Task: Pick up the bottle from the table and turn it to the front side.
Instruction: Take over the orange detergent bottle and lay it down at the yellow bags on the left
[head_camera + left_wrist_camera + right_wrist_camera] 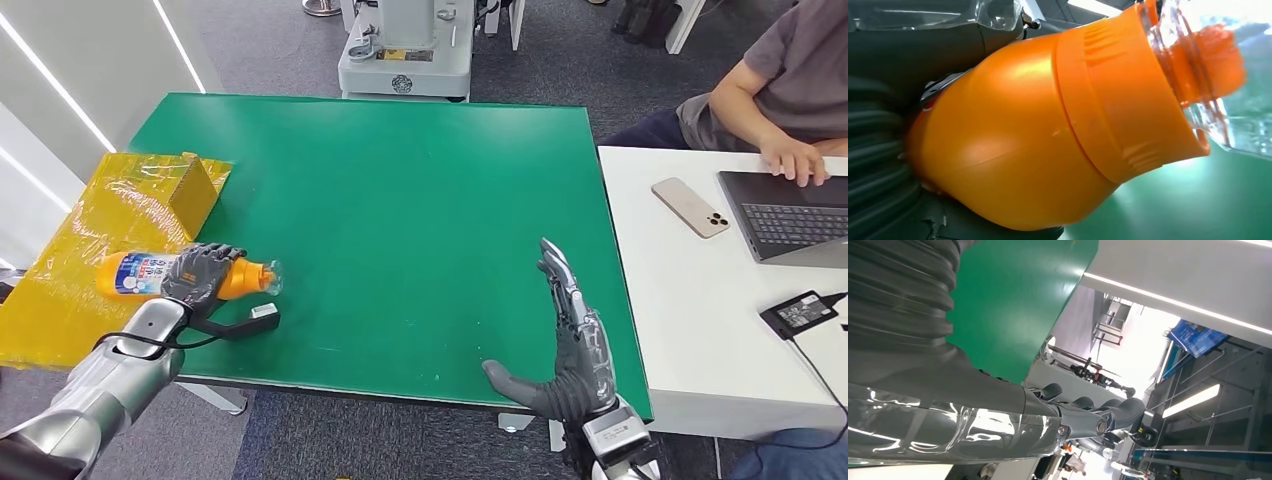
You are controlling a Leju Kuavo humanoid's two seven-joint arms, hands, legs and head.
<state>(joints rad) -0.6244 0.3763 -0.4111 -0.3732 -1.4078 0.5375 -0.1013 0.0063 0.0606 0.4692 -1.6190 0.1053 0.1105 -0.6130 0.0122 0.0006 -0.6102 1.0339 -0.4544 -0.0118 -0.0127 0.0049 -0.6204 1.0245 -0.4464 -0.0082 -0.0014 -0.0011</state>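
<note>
An orange bottle [140,275] with a blue and white label and a clear cap lies on its side at the left edge of the green table [400,180], cap pointing right. My left hand [198,272] grips it around the middle. Close up in the left wrist view, the bottle's orange shoulder [1013,145] and clear cap [1218,75] sit against my left hand [878,150]. My right hand [570,340] stands open at the table's front right edge, fingers straight and thumb out, holding nothing. My right hand [998,410] is also seen from behind, beside the table [1013,305].
A yellow wrapped box [195,190] lies on yellow sheeting [70,280] at the table's left. A white desk [700,300] on the right carries a phone [690,207], a laptop [790,215] and a charger [800,312]; a person [780,90] sits there. A grey machine base [405,60] stands behind.
</note>
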